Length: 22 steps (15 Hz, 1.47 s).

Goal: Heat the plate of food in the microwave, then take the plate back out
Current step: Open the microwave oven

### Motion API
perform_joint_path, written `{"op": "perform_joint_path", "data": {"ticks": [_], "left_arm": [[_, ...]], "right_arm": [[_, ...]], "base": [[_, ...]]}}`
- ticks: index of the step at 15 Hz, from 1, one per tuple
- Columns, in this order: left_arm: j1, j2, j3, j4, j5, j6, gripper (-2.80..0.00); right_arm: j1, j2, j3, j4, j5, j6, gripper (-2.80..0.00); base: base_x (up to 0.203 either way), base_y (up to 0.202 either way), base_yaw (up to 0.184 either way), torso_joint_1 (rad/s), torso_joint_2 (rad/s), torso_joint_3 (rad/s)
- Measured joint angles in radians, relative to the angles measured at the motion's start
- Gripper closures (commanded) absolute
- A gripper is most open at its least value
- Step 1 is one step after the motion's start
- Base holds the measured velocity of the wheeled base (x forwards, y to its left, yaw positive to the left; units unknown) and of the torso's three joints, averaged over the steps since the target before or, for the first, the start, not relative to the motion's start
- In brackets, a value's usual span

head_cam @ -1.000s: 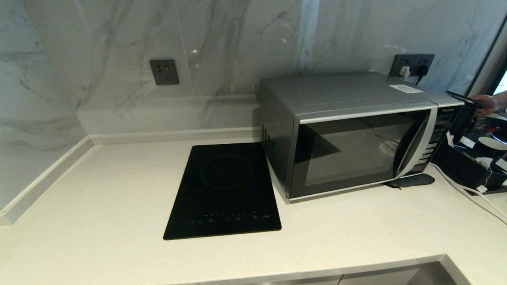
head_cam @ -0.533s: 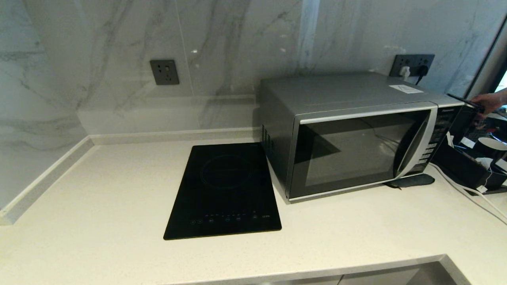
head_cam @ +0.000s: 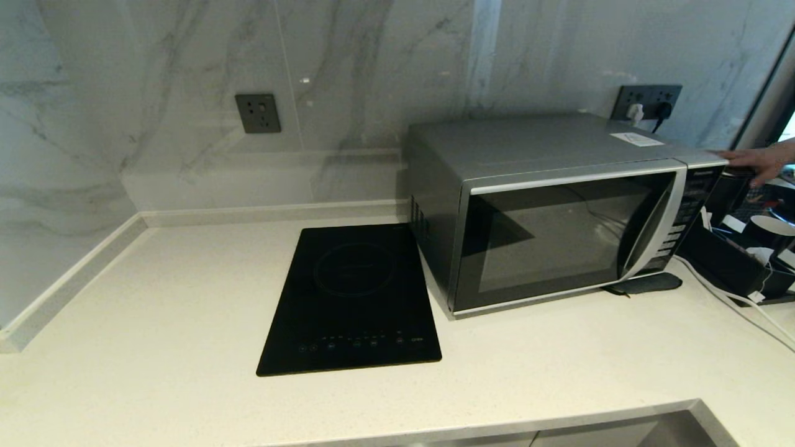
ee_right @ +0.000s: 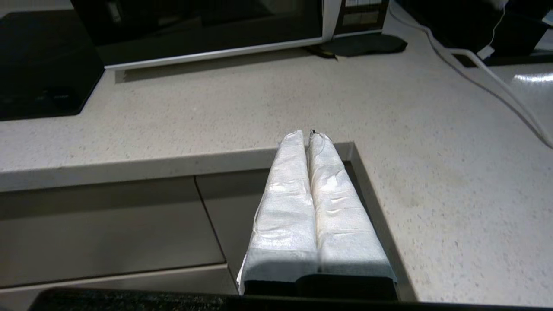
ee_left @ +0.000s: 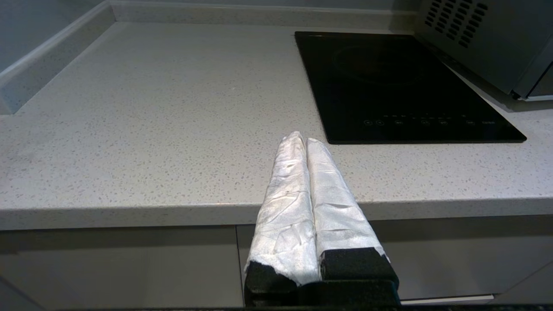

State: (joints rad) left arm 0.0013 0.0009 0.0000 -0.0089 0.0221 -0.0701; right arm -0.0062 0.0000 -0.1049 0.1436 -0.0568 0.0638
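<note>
The silver-grey microwave (head_cam: 559, 205) stands on the counter at the right with its dark glass door closed; its side vents (ee_left: 458, 21) and its lower front edge (ee_right: 207, 47) show in the wrist views. The plate of food is out of view. My left gripper (ee_left: 302, 140) is parked in front of the counter's edge, its white-wrapped fingers pressed together and empty. My right gripper (ee_right: 306, 136) hangs shut and empty over the counter's front corner notch. Neither arm shows in the head view.
A flat black induction hob (head_cam: 353, 298) lies left of the microwave. A person's hand (head_cam: 754, 162) rests at the microwave's top right corner. Dark clutter with cups (head_cam: 754, 248), a white cable (head_cam: 733, 304) and a dark flat pad (head_cam: 646, 284) sit at the right. Wall sockets (head_cam: 257, 113) are behind.
The person's hand at the far right has moved in to the microwave's top right corner, and the dark object it held there is gone. My right gripper has moved down; nothing else has moved.
</note>
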Motion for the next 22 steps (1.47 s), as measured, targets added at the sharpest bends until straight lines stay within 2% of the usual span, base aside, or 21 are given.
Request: {"op": "perform_joint_path", "data": {"ticks": [5,9,14,22], "left_arm": [[0.0,0.0,0.0,0.0,0.0,0.0,0.0],[0.0,0.0,0.0,0.0,0.0,0.0,0.0],[0.0,0.0,0.0,0.0,0.0,0.0,0.0],[0.0,0.0,0.0,0.0,0.0,-0.001,0.0]], "right_arm": [[0.0,-0.002,0.084,-0.132,0.017,-0.011,0.0],[0.0,-0.002,0.104,-0.136,0.026,-0.025,0.0],[0.0,-0.002,0.104,-0.136,0.017,0.025,0.0],[0.0,-0.002,0.105,-0.135,0.018,0.027,0.0]], "base": [[0.0,0.0,0.0,0.0,0.0,0.0],[0.0,0.0,0.0,0.0,0.0,0.0],[0.0,0.0,0.0,0.0,0.0,0.0],[0.0,0.0,0.0,0.0,0.0,0.0]]}}
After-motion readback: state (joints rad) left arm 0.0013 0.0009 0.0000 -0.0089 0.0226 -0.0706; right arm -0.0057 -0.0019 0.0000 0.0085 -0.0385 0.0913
